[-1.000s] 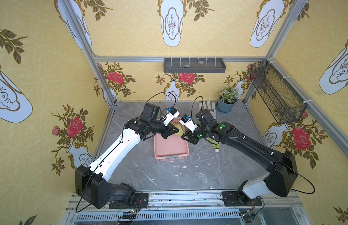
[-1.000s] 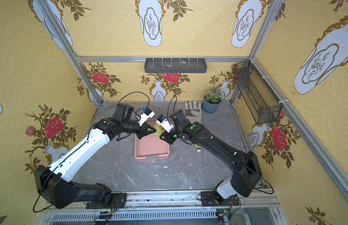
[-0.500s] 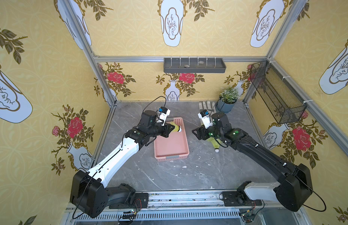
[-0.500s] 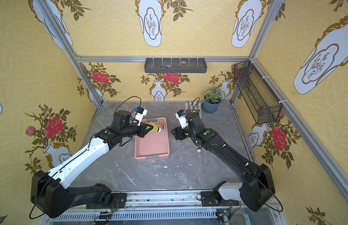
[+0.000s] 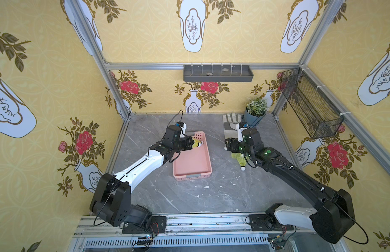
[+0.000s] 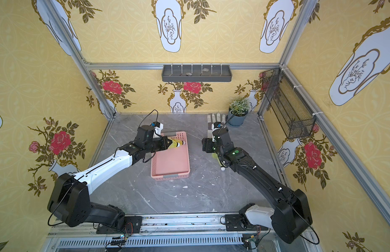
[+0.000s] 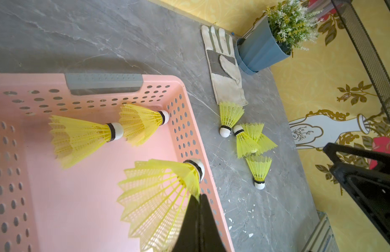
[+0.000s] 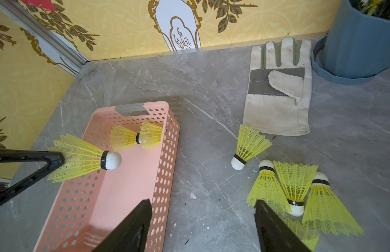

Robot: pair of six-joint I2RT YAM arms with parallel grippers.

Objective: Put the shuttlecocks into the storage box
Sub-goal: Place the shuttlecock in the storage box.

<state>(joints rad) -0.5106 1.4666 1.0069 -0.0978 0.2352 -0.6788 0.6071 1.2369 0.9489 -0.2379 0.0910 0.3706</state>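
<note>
Right gripper point(image 8: 202, 203) withdrew, jaws apart, from storage box point(image 8: 162, 174).

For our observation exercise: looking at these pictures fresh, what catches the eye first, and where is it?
The left gripper pinches a neon yellow-green shuttlecock by its skirt above the pink storage box, where two more lie at its far end. A loose cluster lies on the grey table beside a white work glove, near the open right gripper.

A glove point(image 8: 277, 102) is lying on the bench point(image 5: 189, 196) beside a potted plant point(image 5: 256, 109). A mesh basket point(image 5: 309, 107) is hanging nearby.
</note>
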